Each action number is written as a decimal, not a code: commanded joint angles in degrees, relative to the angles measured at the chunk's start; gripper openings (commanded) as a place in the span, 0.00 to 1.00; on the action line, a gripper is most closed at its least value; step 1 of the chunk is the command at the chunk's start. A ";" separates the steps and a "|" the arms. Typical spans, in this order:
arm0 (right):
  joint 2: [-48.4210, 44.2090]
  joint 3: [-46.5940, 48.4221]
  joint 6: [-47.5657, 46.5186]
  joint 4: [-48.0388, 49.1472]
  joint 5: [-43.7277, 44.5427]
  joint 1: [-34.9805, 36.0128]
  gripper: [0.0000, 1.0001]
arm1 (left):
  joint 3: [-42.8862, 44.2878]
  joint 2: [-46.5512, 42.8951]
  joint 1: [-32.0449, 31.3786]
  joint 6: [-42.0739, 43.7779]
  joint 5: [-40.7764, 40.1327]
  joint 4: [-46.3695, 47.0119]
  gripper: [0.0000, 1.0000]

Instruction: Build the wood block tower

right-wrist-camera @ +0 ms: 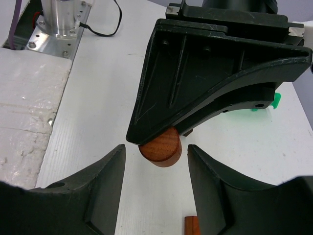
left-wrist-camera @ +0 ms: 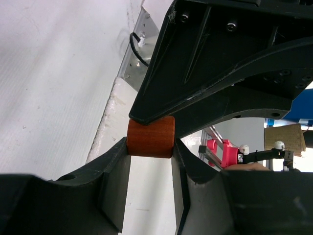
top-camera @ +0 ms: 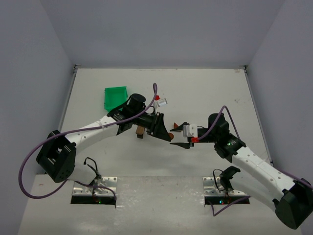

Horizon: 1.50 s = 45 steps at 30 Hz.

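Wooden cylinder (left-wrist-camera: 150, 137): axis runs finger to finger; top hidden in right wrist view.
Left gripper (left-wrist-camera: 151, 145): clamped on cylinder.
Right gripper (right-wrist-camera: 156, 152): fingers apart.
Brown block (right-wrist-camera: 191, 226): cropped.

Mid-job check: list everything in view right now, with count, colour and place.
cylinder: 1, reddish-brown, clamped in the left tool, in the gap between the right tool's fingers and touching neither.
blocks: 2, brown to reddish-brown, on the table; one by the left arm, one below the right tool.
bin: 1, green, far left of the table.
wrist cameras: 2, white and red, one on each tool.
table: 1, white.
left tool: 1, black, shut on the cylinder at mid-table.
right tool: 1, black, open, facing the left tool.
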 commanded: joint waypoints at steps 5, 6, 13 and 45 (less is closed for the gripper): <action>0.39 1.54 0.82 4.11 -0.99 0.26 0.50 | 0.40 -1.78 -0.10 1.03 0.09 1.22 0.07; 0.52 1.49 0.99 4.46 -1.07 0.21 0.49 | 0.40 -1.78 -0.10 1.13 -0.06 1.11 0.07; 1.91 2.25 0.94 4.83 -2.20 0.28 0.42 | -0.01 -1.56 -0.10 1.22 -0.06 1.14 0.07; 4.22 1.89 25.04 8.12 13.60 0.26 0.04 | 8.22 -13.73 0.73 1.83 -59.73 -12.48 1.00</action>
